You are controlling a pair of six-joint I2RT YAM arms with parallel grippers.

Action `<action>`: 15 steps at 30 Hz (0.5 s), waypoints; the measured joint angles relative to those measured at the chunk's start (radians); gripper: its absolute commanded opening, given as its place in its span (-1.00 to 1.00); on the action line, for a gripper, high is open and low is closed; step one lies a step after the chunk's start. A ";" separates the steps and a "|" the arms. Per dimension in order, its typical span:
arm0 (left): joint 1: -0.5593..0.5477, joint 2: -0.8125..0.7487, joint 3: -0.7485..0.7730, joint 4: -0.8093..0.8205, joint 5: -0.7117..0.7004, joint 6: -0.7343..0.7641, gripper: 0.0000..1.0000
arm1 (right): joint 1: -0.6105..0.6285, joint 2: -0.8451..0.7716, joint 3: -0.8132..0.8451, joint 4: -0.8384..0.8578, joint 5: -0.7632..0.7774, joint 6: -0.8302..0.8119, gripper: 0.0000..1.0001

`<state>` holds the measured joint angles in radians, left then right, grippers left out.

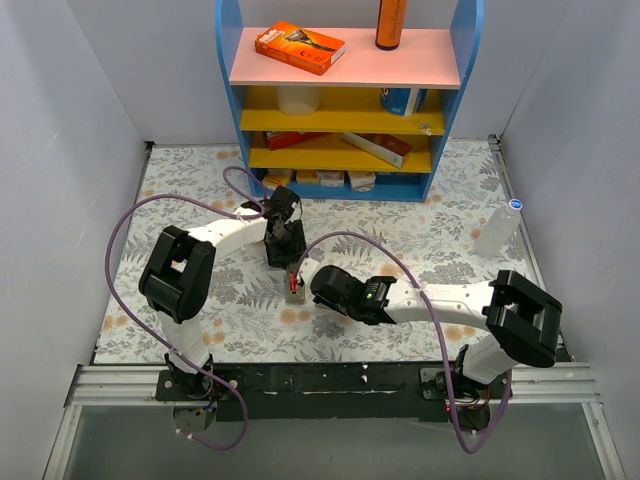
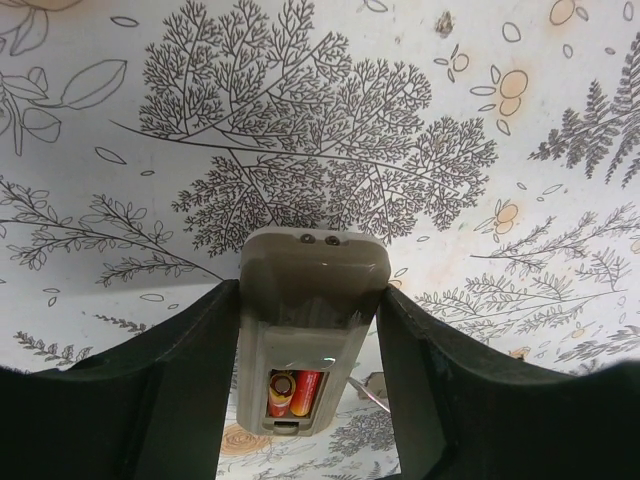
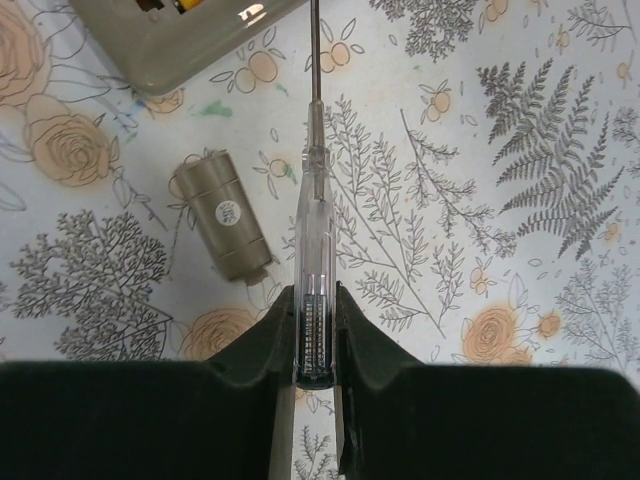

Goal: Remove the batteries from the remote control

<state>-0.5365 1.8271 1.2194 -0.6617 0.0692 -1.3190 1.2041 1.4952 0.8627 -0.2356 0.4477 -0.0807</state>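
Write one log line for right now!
left jaws: shut on remote | right jaws: shut on screwdriver | batteries: both in remote | cover: on table

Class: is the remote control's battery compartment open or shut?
Open. The left wrist view shows the remote control, clamped in the left gripper, with both red batteries uncovered; a grey plate lies nearby.

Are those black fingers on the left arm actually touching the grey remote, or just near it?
Touching. The left wrist view shows both fingers pressed against the long sides of the remote, with no gap on either side.
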 measured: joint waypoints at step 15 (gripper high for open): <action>0.016 -0.004 -0.014 0.039 0.044 -0.050 -1.00 | 0.000 0.115 0.117 -0.034 0.065 -0.037 -0.97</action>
<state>-0.5205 1.8233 1.2049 -0.6231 0.1135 -1.3693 1.2041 1.6100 0.9798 -0.2699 0.5129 -0.1173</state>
